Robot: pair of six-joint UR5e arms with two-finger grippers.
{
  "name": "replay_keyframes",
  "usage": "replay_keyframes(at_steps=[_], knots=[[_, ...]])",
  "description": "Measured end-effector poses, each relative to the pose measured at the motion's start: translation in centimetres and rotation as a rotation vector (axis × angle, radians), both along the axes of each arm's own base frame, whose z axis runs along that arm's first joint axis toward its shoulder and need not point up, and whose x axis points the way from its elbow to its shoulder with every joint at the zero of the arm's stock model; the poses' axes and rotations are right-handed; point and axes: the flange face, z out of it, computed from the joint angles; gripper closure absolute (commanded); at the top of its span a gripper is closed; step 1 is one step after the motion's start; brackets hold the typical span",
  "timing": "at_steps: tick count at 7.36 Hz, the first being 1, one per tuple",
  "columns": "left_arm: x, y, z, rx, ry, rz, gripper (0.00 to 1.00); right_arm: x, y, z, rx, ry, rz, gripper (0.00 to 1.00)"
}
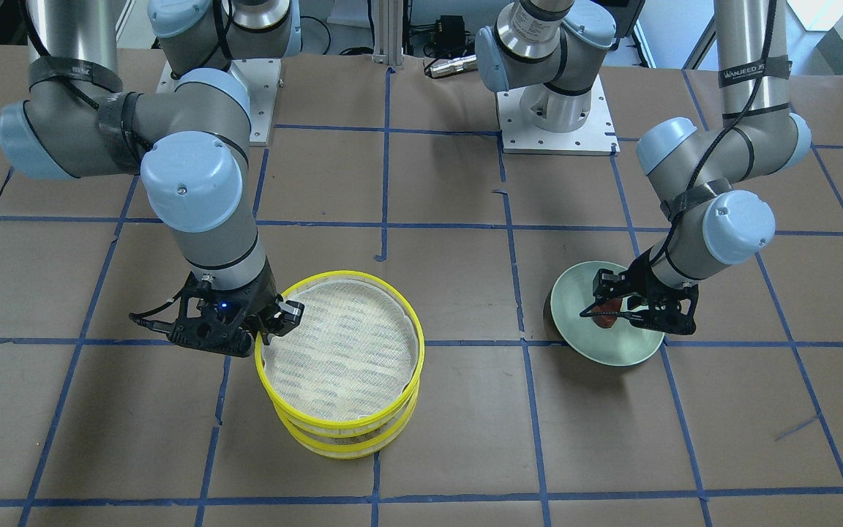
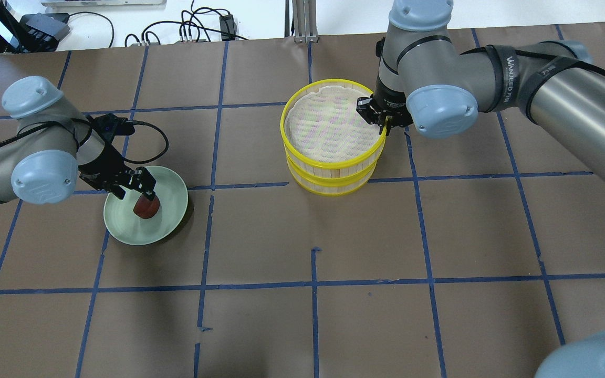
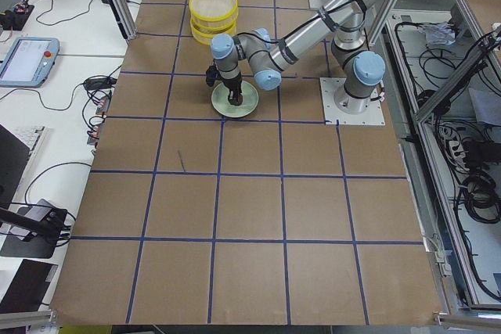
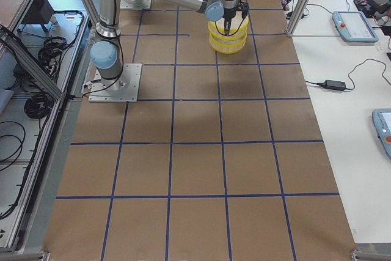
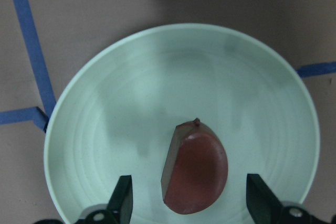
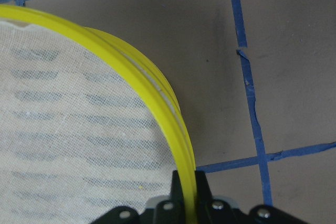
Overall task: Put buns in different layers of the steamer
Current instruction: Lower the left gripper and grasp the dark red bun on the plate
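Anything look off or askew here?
Mostly fine. The dark reddish-brown bun on the pale green plate lies tipped, a flat darker face showing, inside the open left pincer. The yellow-rimmed steamer trays look stacked, nothing spilled.

Yellow-rimmed steamer layer (image 2: 329, 128), reddish-brown bun (image 5: 195, 174)

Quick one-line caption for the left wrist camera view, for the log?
Left gripper, open, straddles the reddish-brown bun on the pale green plate.
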Motion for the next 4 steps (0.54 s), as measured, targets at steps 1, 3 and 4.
replay_keyframes(at_steps=[1, 3, 4], knots=[[0.0, 0.0, -0.1, -0.003, -0.003, 0.003, 0.99, 0.0, 0.0, 0.0, 0.0, 0.0, 0.001, 0.87], [0.0, -0.8, 1.1, -0.025, -0.01, 0.006, 0.99, 0.0, -0.1, -0.4, 0.001, 0.0, 0.001, 0.87], [-0.5, -1.7, 2.5, -0.029, -0.008, 0.01, 0.99, 0.1, -0.5, -1.1, -0.001, 0.001, 0.002, 0.87]])
